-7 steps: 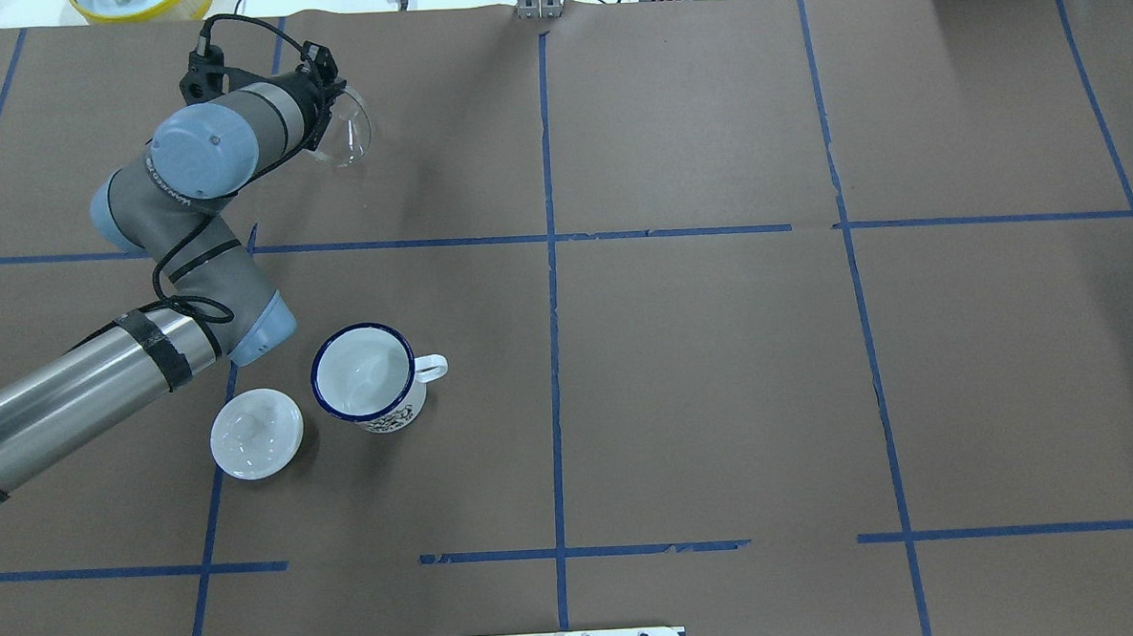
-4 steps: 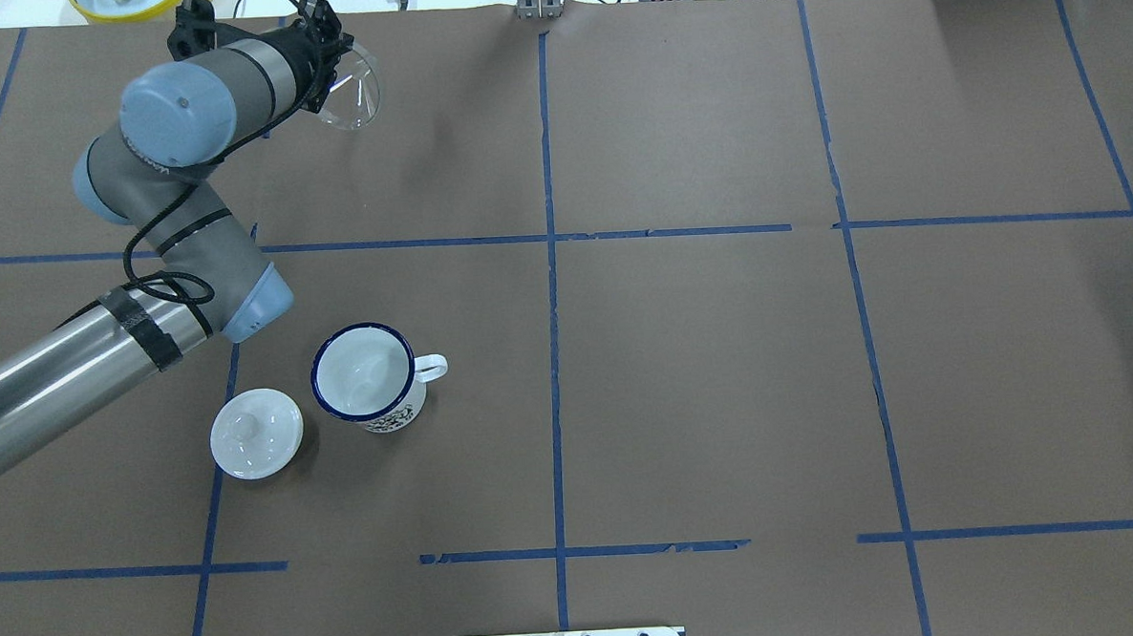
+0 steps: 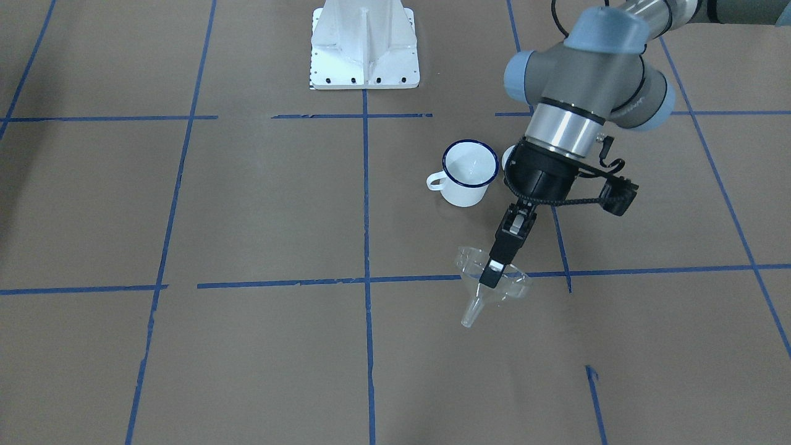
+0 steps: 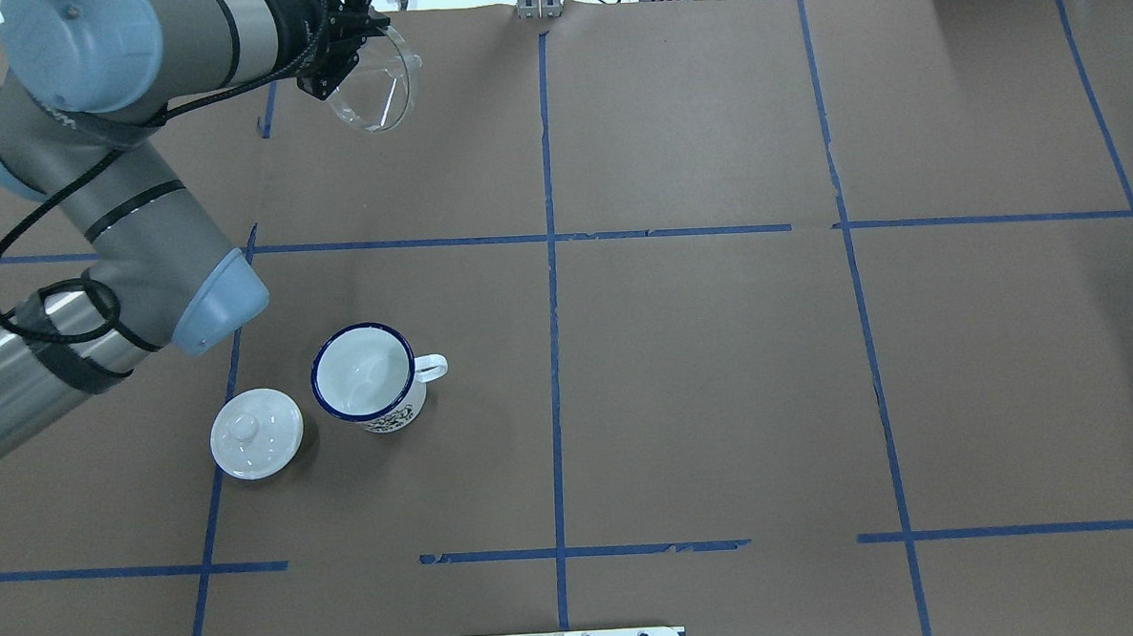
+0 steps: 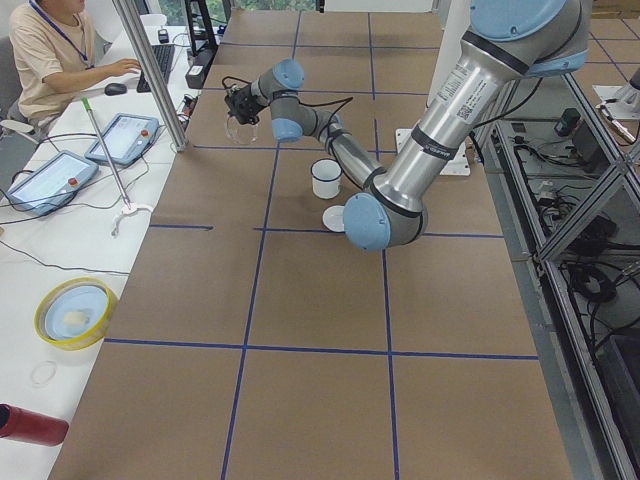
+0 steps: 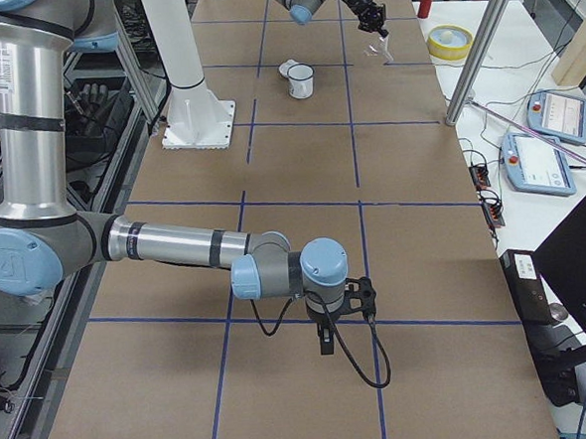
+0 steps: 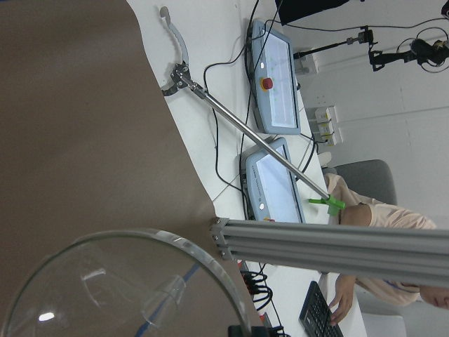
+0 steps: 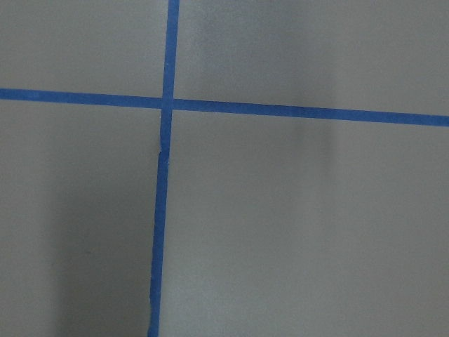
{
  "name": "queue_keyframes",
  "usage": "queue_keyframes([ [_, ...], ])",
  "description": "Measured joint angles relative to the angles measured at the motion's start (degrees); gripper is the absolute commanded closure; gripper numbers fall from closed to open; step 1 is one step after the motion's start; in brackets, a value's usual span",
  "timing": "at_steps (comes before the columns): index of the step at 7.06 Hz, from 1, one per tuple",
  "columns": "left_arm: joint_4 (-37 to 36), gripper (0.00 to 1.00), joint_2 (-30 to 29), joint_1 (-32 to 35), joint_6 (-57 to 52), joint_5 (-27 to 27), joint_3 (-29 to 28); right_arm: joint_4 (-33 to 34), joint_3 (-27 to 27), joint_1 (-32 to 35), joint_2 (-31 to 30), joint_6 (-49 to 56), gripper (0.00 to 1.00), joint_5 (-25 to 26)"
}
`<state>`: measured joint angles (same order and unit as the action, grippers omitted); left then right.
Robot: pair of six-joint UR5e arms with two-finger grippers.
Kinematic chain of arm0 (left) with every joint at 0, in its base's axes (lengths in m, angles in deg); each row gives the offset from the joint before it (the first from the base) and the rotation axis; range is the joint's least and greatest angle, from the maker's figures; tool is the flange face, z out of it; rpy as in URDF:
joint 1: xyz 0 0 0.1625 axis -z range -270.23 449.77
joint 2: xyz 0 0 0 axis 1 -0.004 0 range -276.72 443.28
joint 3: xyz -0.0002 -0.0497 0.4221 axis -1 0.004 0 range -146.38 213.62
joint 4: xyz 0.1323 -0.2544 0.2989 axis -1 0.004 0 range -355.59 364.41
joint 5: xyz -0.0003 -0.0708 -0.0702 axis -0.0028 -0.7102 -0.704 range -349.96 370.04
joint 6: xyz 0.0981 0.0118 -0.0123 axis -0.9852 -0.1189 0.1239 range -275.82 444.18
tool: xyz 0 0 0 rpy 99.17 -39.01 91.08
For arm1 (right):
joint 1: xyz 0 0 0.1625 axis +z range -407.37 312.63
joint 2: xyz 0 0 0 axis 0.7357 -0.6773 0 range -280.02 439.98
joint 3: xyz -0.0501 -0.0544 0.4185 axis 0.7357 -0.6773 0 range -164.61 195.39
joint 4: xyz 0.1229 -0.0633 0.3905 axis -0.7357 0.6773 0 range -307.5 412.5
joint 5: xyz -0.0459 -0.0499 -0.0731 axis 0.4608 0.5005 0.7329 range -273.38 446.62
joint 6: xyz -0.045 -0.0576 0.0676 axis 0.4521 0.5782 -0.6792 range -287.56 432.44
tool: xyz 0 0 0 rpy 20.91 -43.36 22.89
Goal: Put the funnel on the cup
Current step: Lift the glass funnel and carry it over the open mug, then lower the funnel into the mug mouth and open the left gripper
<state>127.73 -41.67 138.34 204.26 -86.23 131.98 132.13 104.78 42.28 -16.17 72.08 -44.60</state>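
The clear funnel [image 3: 471, 311] hangs in the air, tilted, spout pointing down and sideways. My left gripper [image 3: 492, 276] is shut on its rim. In the overhead view the funnel [image 4: 386, 81] and left gripper [image 4: 338, 77] are near the table's far edge. The white mug with a blue rim [image 4: 366, 374] stands upright and empty, well nearer the robot than the funnel. It also shows in the front view [image 3: 469, 174]. The left wrist view shows the funnel's rim [image 7: 140, 239] close up. My right gripper [image 6: 325, 343] hovers low over the table far away; I cannot tell if it is open.
A round white knobbed lid [image 4: 256, 433] lies just left of the mug. A yellow bowl [image 4: 140, 2] sits beyond the far edge. An aluminium post [image 7: 316, 246] and control tablets [image 5: 120, 138] stand off the table, with an operator [image 5: 45, 55] seated there.
My left arm has risen and swung the funnel up and to the right along the far edge. The funnel has tipped more level. The mug and lid have not moved.
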Motion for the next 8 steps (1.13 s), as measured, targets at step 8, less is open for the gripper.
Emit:
queue_keyframes([
  [8,-59.92,1.00,-4.24,-12.63,-39.62,-9.46,18.55,0.00,0.00,0.00,0.00,0.00,0.00,0.00],
])
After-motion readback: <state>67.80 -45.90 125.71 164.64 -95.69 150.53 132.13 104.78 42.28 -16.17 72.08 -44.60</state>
